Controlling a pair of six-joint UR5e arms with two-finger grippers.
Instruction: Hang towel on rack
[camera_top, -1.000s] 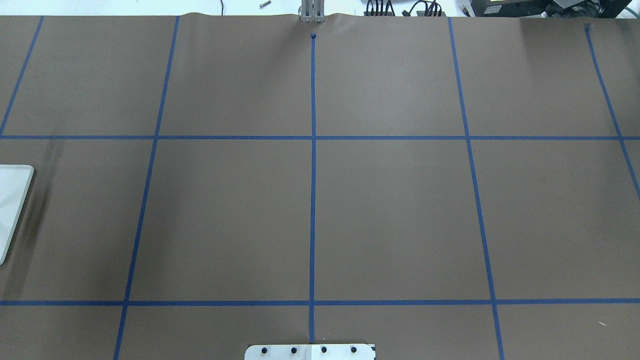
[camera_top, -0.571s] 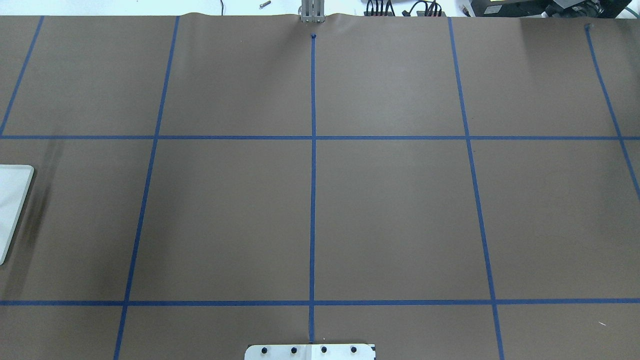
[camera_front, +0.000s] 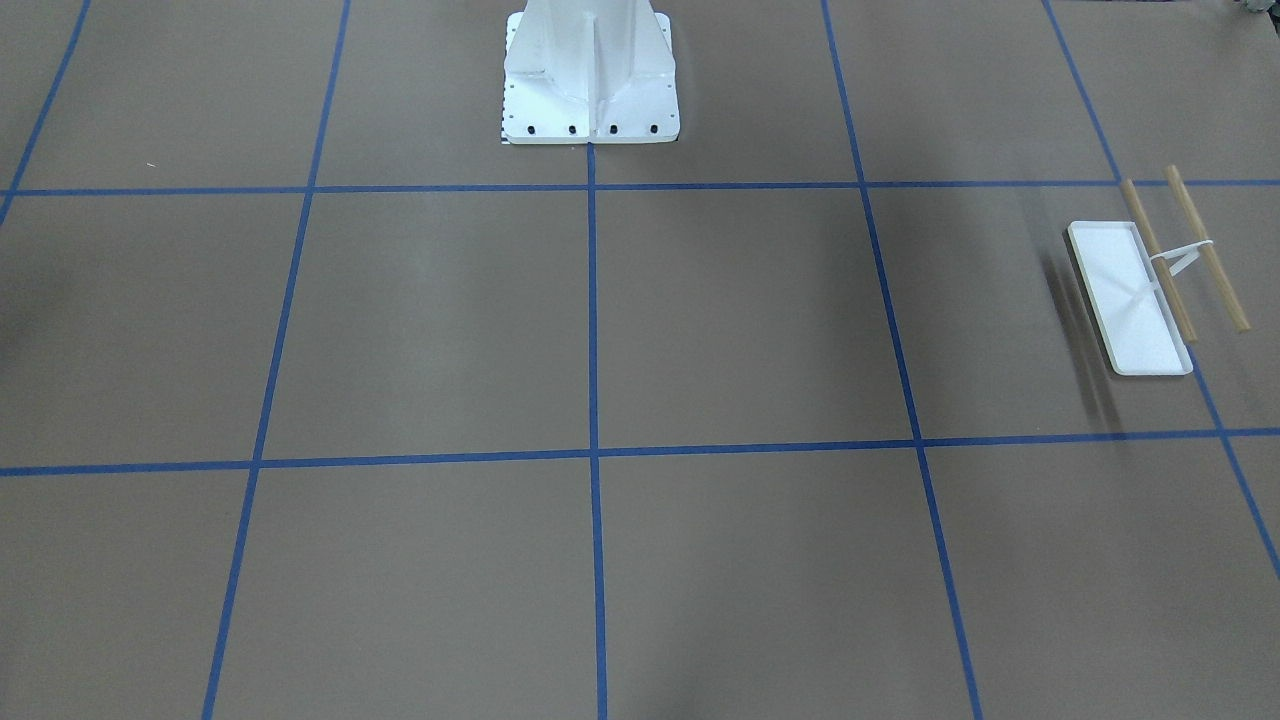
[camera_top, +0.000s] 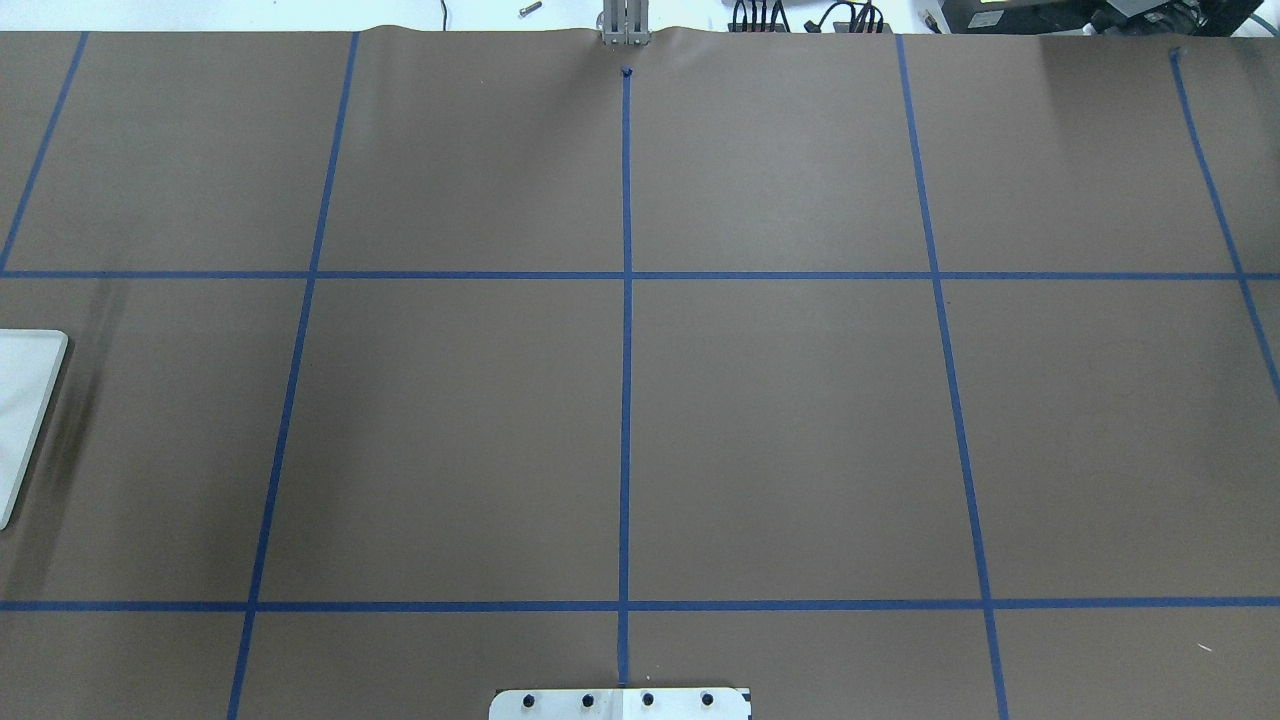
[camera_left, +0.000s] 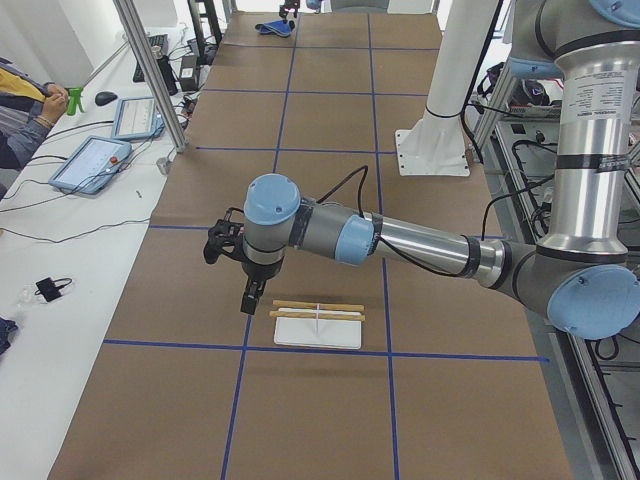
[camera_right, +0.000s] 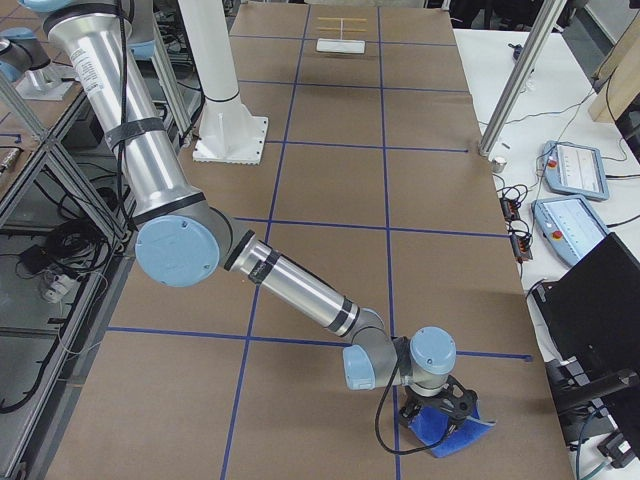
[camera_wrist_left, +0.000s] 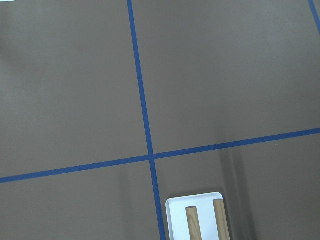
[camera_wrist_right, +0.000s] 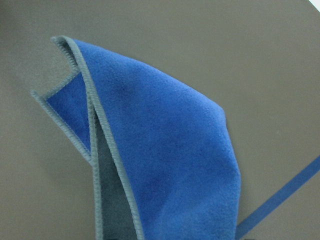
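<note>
The towel (camera_wrist_right: 165, 150) is folded over, blue side up with grey underside showing, and fills the right wrist view. In the exterior right view my right gripper (camera_right: 438, 412) sits down on the towel (camera_right: 452, 428) at the table's near end; I cannot tell whether it is open or shut. The rack (camera_front: 1130, 300) stands at the table's other end, its two wooden rods (camera_front: 1185, 250) bare. In the exterior left view my left gripper (camera_left: 249, 300) hangs just beside the rack (camera_left: 317, 320); I cannot tell its state. The left wrist view shows the rack's end (camera_wrist_left: 200, 220).
The white bolted pedestal (camera_front: 590, 70) stands at the robot's side of the table. Blue tape lines grid the brown paper. Tablets (camera_left: 90, 165) and a metal post (camera_left: 150, 75) line the operators' side, where a person (camera_left: 25, 110) sits.
</note>
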